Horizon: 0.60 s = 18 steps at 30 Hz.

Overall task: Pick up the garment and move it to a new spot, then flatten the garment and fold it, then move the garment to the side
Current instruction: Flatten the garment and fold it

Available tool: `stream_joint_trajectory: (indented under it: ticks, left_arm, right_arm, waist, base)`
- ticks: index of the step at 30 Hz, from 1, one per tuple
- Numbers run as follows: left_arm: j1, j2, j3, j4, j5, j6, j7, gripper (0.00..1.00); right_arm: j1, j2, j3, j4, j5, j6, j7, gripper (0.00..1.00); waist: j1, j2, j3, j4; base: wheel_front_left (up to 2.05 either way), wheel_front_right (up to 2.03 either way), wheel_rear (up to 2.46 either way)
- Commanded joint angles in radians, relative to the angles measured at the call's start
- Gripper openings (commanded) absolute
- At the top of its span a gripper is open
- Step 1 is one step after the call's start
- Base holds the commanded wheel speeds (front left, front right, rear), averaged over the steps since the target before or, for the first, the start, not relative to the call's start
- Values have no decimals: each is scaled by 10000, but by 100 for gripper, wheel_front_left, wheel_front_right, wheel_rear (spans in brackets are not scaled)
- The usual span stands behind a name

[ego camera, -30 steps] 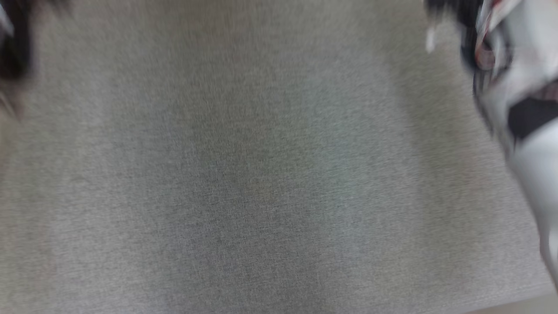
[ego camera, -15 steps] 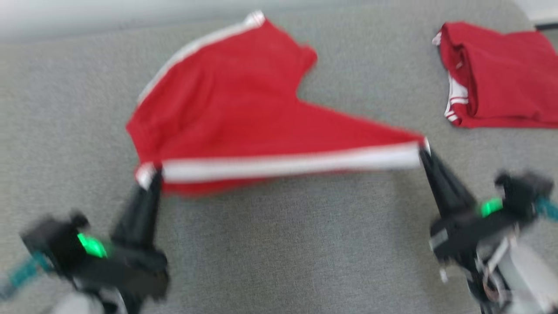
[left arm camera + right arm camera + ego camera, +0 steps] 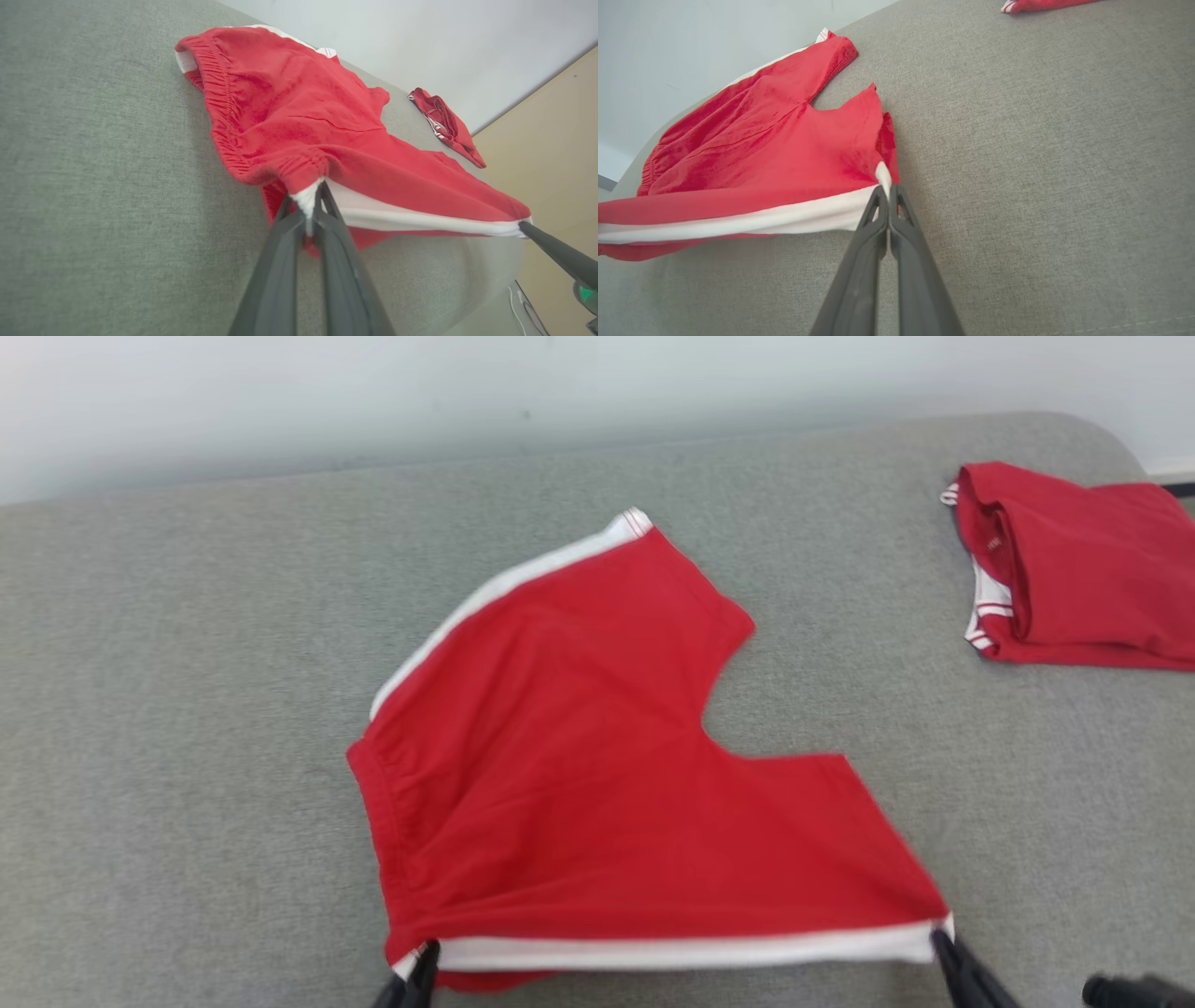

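We see the red shorts (image 3: 579, 784) lying near the middle of the grey table (image 3: 187, 709). The waistband is toward our left, and the two legs fan out, one to the far side and one to our right. Most of the cloth rests flat. The near edge, a white stripe (image 3: 681, 952), is raised a little off the table and pulled straight between our two grippers.

Our left gripper (image 3: 306, 205) is pinched tight on the waistband end of the stripe, with a tuft of white cloth squeezed between its fingers. Our right gripper (image 3: 888, 190) is clamped on the hem end, its fingers pressed together with only the thin cloth edge between them.

Well apart from the shorts, at the table's far right corner, lies a folded red garment (image 3: 1074, 569) with white trim. A pale wall (image 3: 467, 392) runs behind the table. The left wrist view shows beige floor (image 3: 560, 140) past the table's edge.
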Motion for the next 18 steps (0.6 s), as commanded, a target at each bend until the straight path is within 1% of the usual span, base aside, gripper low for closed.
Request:
stream_joint_trajectory:
  ticks: [1,2,3,5,10,14,18]
  left_arm:
    - [128,-93,72,56,59,-42,-13,0]
    - [243,-159,107,161,135,-102,-13,0]
    - [359,-329,163,296,257,-274,-12,0]
    - [393,-482,212,438,438,-432,-9,0]
    - [54,-805,564,558,771,-762,-7,0]
    - [-480,-1036,696,638,1052,-1034,-7,0]
    - [-1422,-1371,606,897,1236,-1268,-7,0]
  right_arm:
    - [169,62,-62,-71,-105,-30,54,0]
    - [374,166,-138,-180,-200,-30,121,0]
    - [644,370,-274,-312,-293,-30,201,0]
    - [753,481,-361,-366,-379,-30,292,0]
    - [169,542,-790,-583,-311,-30,261,0]
    - [-1003,153,-888,-529,-409,-30,404,0]
    - [-2639,-311,-510,-248,-628,-30,689,0]
  waist:
    - [2,2,-143,167]
    - [2,2,-168,202]
    - [2,2,-219,281]
    - [2,2,-262,332]
    - [2,2,-305,487]
    - [2,2,-160,637]
    - [2,2,93,983]
  base:
    - [0,0,0]
    - [0,0,0]
    - [0,0,0]
    - [0,0,0]
    - [0,0,0]
    - [0,0,0]
    - [0,0,0]
